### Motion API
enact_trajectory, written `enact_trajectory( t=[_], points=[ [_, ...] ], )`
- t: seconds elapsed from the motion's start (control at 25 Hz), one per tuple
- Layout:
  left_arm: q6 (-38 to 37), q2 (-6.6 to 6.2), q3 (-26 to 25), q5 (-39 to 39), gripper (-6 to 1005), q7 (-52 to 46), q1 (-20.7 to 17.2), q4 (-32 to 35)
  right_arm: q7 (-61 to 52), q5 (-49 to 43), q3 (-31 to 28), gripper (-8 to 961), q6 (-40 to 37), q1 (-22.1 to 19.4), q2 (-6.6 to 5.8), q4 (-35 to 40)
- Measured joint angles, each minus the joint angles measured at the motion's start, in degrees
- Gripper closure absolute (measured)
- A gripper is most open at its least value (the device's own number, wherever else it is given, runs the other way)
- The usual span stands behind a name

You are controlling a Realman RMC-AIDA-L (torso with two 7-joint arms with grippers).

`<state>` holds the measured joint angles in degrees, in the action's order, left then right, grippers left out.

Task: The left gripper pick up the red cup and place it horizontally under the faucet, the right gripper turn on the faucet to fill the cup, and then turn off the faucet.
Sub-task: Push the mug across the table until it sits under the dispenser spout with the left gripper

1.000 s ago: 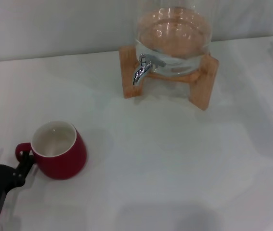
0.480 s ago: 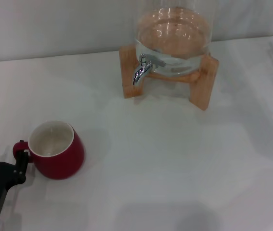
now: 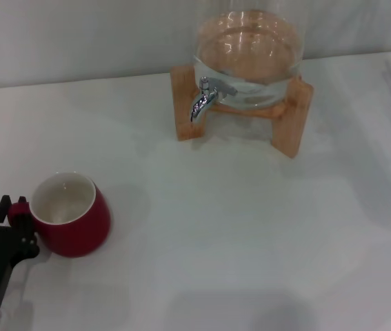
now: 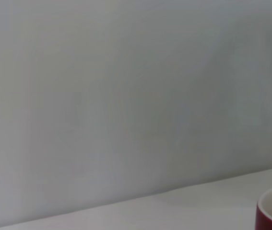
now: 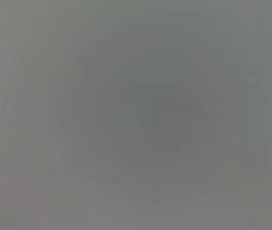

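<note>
A: Biggest thing here is the white table (image 3: 250,241). At its far edge a clear glass dispenser jar (image 3: 249,55) sits on a wooden stand (image 3: 288,121); no writing readable on anything. It seems to hold clear liquid near the bottom, hard to say. The chrome faucet (image 3: 204,98) sticks out front, spout curving down.

B: And the cup?

A: The red cup (image 3: 67,215) stands upright at the near left, well apart from the faucet, white inside, looks empty. The left gripper (image 3: 12,224) is at its handle side, black fingers (image 3: 5,207) around the handle and touching it. Looks closed on it. Right gripper isn't in sight.
</note>
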<state>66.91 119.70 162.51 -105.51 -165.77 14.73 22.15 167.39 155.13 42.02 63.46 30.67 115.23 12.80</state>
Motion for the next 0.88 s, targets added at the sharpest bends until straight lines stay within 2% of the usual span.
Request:
enact_trajectory(
  t=[0.88],
  points=[
    [-0.52, 0.03, -0.35, 3.74, 873, -0.02, 1.07, 0.17, 0.12, -0.18, 0.06, 250, 0.00, 0.09, 0.00, 0.04]
  ],
)
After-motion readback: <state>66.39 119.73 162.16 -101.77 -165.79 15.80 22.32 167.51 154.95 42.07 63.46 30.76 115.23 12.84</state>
